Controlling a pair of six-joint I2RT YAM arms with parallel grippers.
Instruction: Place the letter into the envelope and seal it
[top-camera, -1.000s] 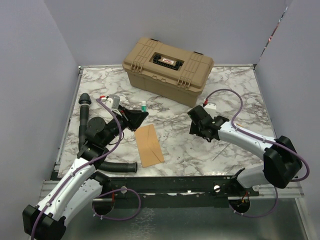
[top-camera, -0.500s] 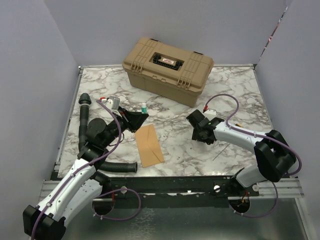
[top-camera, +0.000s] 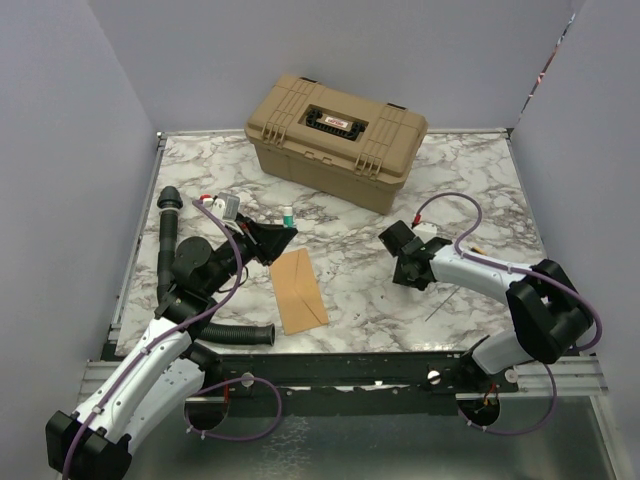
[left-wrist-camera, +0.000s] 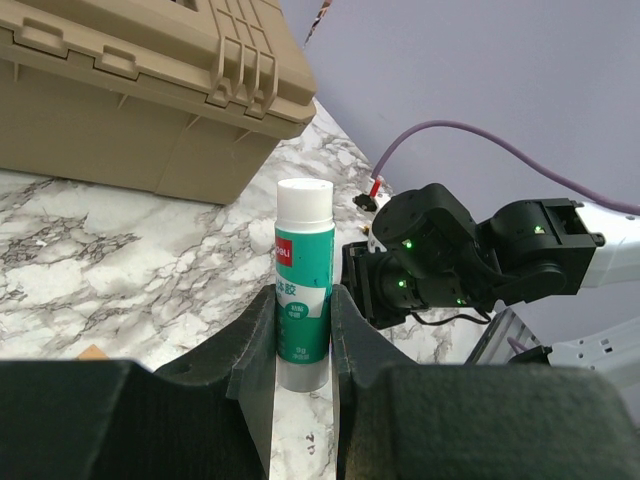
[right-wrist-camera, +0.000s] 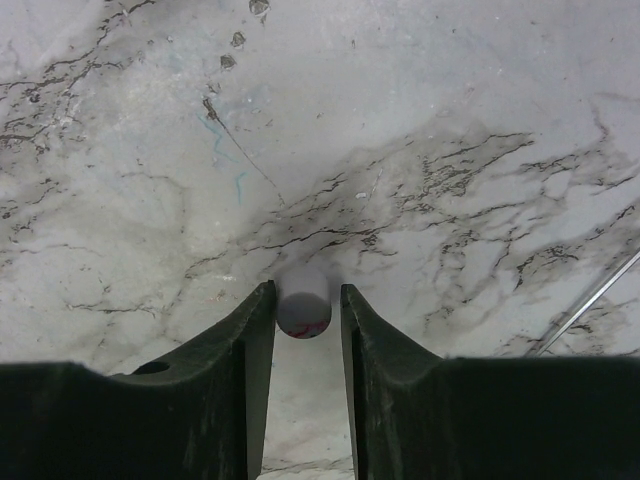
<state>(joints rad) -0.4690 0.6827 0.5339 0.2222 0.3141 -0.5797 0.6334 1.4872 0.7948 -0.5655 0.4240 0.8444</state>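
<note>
- Left fingers (left-wrist-camera: 255, 345) are clamping one upright glue stick (left-wrist-camera: 303, 290); right fingers (right-wrist-camera: 250, 350) are closing around one small round cap (right-wrist-camera: 303, 308).
- Gluing is likely pending, calling for a gentle lowering onto the flap edge.
- One envelope (top-camera: 298, 290) is lying flat on the bench (top-camera: 480, 180) beside the left fingers; no separate letter is showing.

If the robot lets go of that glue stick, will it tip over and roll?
Probably. The glue stick is tall and narrow, so standing upright it may tip easily. It looks round, so on its side it would likely roll across the smooth marble table. It seems stiff: the left gripper pinches it without denting it.
</note>
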